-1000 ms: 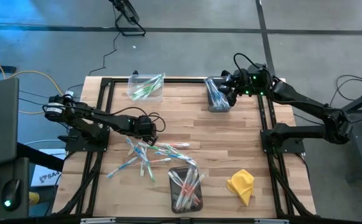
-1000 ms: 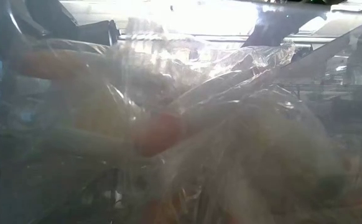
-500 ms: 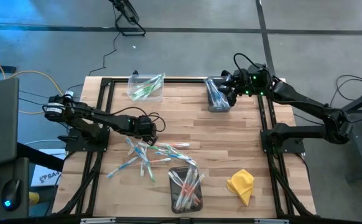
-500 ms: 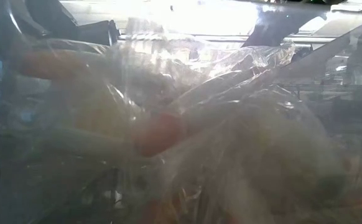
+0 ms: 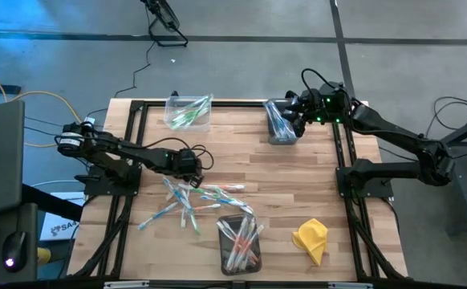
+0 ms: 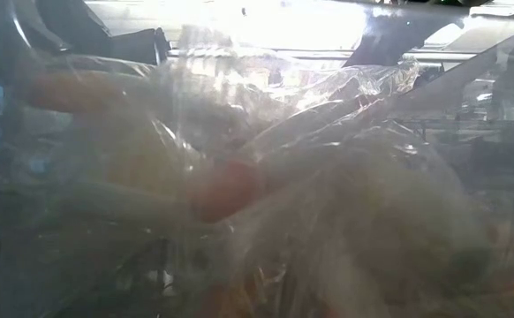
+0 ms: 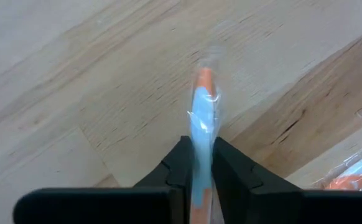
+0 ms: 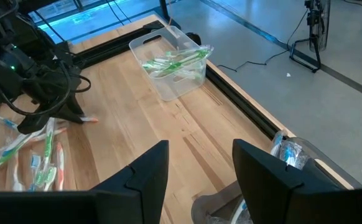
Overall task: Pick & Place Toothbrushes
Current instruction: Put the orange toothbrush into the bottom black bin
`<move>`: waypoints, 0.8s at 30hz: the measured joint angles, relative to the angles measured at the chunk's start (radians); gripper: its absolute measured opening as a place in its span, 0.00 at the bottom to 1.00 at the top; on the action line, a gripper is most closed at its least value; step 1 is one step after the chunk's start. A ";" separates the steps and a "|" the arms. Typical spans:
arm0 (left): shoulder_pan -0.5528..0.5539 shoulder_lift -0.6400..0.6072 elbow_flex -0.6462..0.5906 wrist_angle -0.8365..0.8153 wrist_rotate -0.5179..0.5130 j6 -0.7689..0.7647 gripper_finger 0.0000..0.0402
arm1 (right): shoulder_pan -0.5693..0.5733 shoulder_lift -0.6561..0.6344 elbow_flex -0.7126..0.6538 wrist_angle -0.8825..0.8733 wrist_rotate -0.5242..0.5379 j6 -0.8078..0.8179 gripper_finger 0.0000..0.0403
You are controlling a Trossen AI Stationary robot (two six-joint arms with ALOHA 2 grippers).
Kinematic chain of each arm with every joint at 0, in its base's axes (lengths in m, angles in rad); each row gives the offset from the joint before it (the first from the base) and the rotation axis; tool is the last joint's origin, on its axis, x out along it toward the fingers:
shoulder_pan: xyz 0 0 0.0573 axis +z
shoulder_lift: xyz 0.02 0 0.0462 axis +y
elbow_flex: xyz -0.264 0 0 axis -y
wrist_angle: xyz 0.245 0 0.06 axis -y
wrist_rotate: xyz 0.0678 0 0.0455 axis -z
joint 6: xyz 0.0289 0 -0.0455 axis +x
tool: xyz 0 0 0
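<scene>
Several wrapped toothbrushes (image 5: 195, 198) lie loose in a pile on the wooden table, left of centre. My left gripper (image 5: 192, 167) stands at the far edge of that pile, pointing steeply down, shut on one white and blue toothbrush (image 7: 201, 124) with an orange-red tip. The right wrist view also shows that tip (image 8: 89, 118) beside the left arm. My right gripper (image 5: 292, 111) hangs open above the bin of blue toothbrushes (image 5: 280, 122) at the far right, its fingers (image 8: 140, 177) empty. My left gripper pinches the toothbrush's shaft (image 7: 199, 155) between its two fingers (image 7: 180, 167). The fingers come from above, slanting down, and lie along the brush. The orange-red end (image 7: 204, 78) sticks out ahead of the fingertips, low over the wood.
A clear bin with green toothbrushes (image 5: 188, 112) stands far left, and a bin with pink-red ones (image 5: 240, 241) stands near the front centre. A yellow cloth (image 5: 311, 238) lies front right. Clear plastic wrap (image 6: 257, 177) close to the lens blocks the low view.
</scene>
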 joint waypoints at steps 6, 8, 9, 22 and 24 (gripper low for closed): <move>0.000 0.000 0.000 0.000 0.000 0.000 0.09 | 0.000 0.000 0.000 0.000 0.000 0.000 0.43; 0.000 0.000 0.000 0.000 0.000 0.000 0.07 | 0.000 0.000 0.000 0.000 0.000 0.000 0.43; 0.000 0.000 0.000 0.000 0.000 0.000 0.06 | 0.000 0.000 0.000 0.000 0.000 0.000 0.43; 0.000 0.000 0.000 -0.001 -0.001 0.000 0.07 | 0.000 0.000 0.000 0.000 0.000 0.000 0.43; 0.000 0.000 0.000 -0.001 -0.001 0.000 0.07 | 0.000 0.000 0.000 0.000 0.000 0.000 0.43</move>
